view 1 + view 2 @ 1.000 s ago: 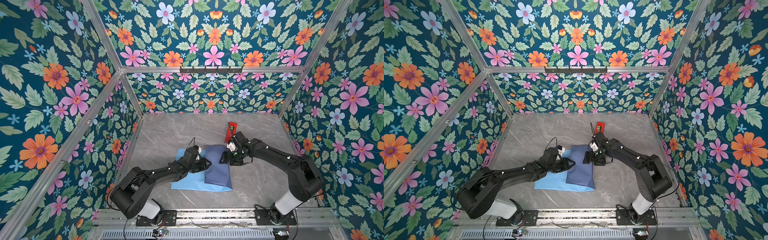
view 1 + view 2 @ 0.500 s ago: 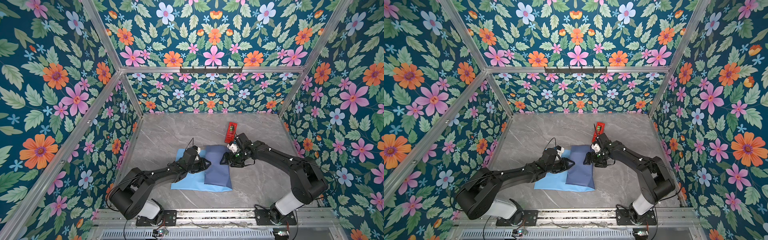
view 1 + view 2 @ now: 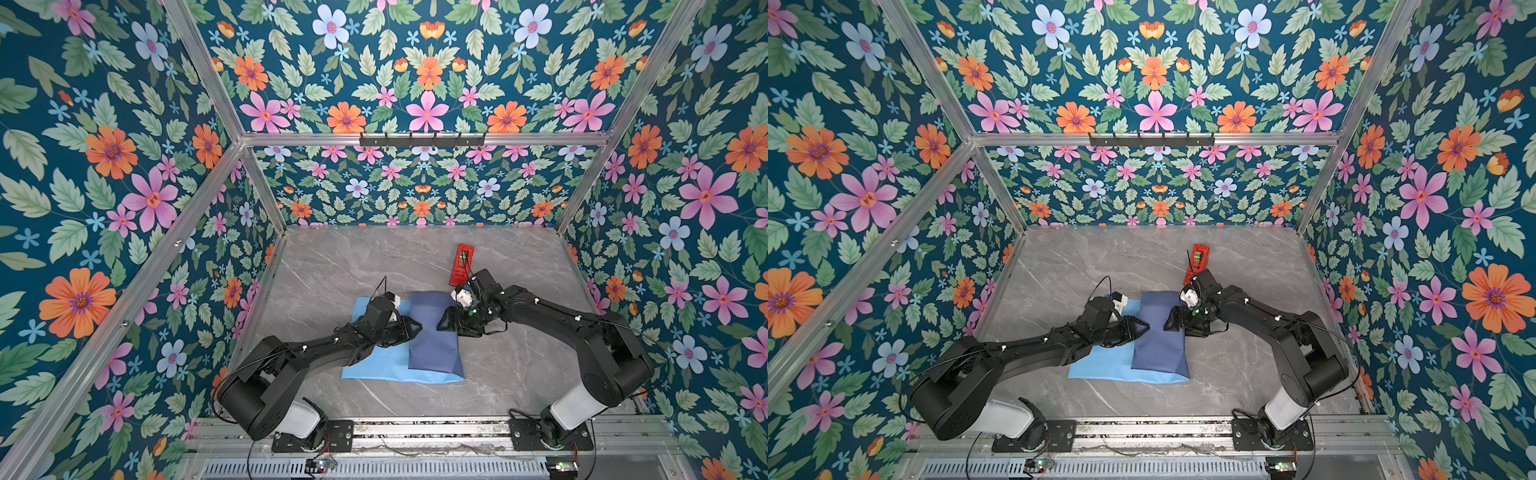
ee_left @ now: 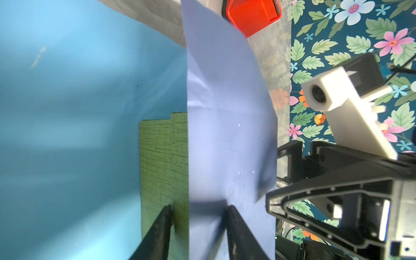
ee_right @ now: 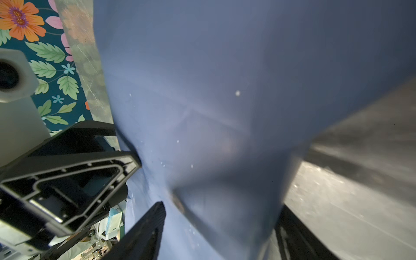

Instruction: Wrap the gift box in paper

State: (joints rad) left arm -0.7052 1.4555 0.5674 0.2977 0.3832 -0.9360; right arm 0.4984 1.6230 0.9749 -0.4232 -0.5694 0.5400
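Note:
The paper (image 3: 374,365) lies light-blue face up near the front of the table, with its darker slate-blue flap (image 3: 432,332) folded over the gift box. A strip of the olive-green gift box (image 4: 162,157) shows only in the left wrist view, beside the flap's edge (image 4: 225,135). My left gripper (image 4: 199,207) is open at the flap's left edge (image 3: 1144,326), one finger over the box and one over the flap. My right gripper (image 5: 220,211) is open wide at the flap's right side (image 3: 444,322), straddling the paper-covered box edge.
A red tape dispenser (image 3: 461,264) lies just behind the right wrist. The grey marble table (image 3: 332,266) is enclosed by flowered walls (image 3: 124,208) on three sides. The two grippers face each other across the flap, close together.
The left jaws have widened slightly on the flap's edge. The right gripper has shifted a little toward the flap. The paper and the dispenser lie as before.

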